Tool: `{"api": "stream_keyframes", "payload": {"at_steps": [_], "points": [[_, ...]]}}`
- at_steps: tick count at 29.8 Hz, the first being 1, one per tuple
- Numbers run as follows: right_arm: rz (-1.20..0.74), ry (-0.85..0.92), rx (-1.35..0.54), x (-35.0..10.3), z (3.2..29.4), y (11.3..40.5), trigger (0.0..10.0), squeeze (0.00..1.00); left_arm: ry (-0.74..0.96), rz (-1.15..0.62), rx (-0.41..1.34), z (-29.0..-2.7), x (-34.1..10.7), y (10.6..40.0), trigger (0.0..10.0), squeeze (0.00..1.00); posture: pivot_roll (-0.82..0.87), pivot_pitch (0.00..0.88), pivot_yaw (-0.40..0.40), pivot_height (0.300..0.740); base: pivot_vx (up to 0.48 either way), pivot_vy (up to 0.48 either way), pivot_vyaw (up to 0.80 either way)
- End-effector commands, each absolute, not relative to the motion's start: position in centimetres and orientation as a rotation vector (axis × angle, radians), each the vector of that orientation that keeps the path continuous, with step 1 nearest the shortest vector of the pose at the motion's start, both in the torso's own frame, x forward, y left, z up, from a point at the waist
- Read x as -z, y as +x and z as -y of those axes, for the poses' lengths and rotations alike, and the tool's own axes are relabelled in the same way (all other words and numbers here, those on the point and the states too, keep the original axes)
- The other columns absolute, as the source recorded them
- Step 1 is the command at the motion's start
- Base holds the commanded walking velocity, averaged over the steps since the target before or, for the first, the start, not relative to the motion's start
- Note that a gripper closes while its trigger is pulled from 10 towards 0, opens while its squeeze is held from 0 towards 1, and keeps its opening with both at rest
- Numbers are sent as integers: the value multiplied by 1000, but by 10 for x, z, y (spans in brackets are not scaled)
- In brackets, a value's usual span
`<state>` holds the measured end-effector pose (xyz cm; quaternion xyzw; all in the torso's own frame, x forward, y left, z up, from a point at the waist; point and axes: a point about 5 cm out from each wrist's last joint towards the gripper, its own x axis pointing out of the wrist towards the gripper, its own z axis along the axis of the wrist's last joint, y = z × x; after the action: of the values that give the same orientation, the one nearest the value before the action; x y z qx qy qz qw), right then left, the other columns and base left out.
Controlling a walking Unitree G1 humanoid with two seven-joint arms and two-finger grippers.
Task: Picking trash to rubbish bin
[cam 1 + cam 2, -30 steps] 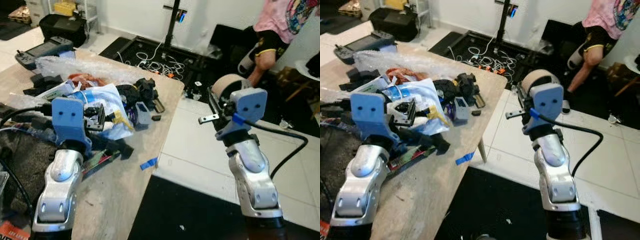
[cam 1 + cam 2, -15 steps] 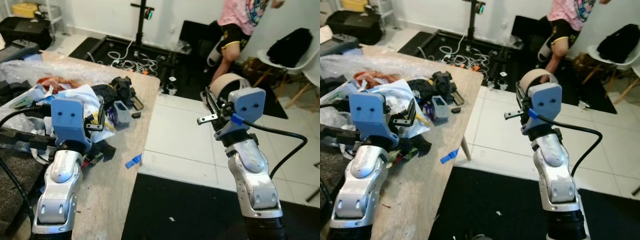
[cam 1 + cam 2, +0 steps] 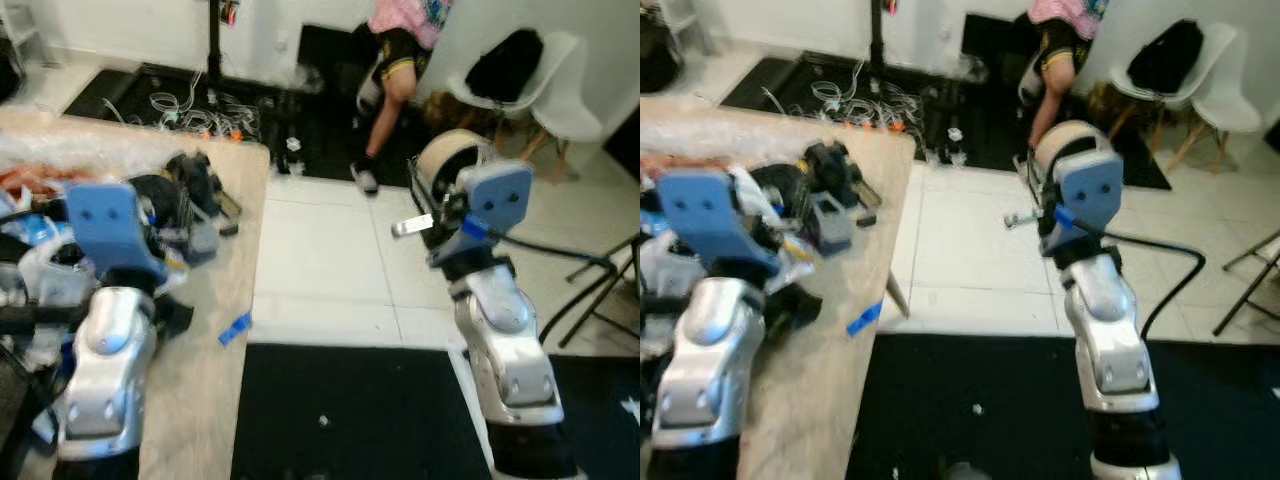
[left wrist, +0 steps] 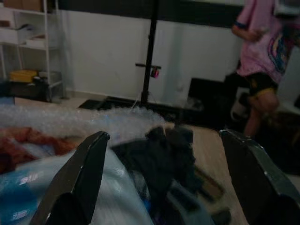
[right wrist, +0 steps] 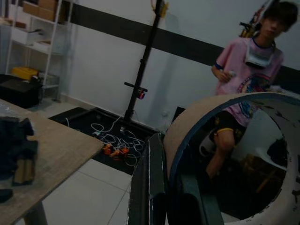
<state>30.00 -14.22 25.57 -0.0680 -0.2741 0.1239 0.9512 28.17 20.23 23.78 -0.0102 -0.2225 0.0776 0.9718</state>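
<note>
My right gripper (image 3: 428, 203) is shut on a beige tape roll (image 3: 446, 160), held up over the white tiled floor. In the right wrist view the tape roll (image 5: 212, 115) curves around one black finger (image 5: 153, 183). My left gripper (image 4: 164, 159) is open with nothing between its fingers; it hovers over a heap of trash on the wooden table (image 3: 205, 335). The heap holds plastic wrap (image 4: 70, 125), black parts (image 3: 190, 180) and a white and blue bag (image 4: 56, 187). No rubbish bin can be made out.
A scrap of blue tape (image 3: 235, 328) lies near the table's edge. A black mat (image 3: 340, 410) covers the floor below. A person (image 3: 400, 50) stands at the back beside a white chair (image 3: 545, 75). Cables (image 3: 190, 100) and a stand pole (image 3: 213, 40) are behind the table.
The whole picture has swung to the right, so the camera has turned: the table slid left and the chair came into view. Both arms keep their pose, the roll still held.
</note>
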Motion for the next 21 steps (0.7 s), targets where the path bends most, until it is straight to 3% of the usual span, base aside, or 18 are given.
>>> {"api": "stream_keyframes", "payload": {"at_steps": [1,11,21], "points": [[554,-141,-235,-257,149,300,10000,0,-66,495,-129,-197,-246,279,10000,0,-41,145,-112,740,0,0,-488],[565,-141,-244,-262,148,303,10000,0,-12,502,0,-191,-245,276,10000,0,-40,149,-115,740,0,0,-486],[563,-140,-250,-262,147,303,10000,0,-15,509,-23,-192,-246,276,10000,0,-42,150,-117,740,0,0,-485]]}}
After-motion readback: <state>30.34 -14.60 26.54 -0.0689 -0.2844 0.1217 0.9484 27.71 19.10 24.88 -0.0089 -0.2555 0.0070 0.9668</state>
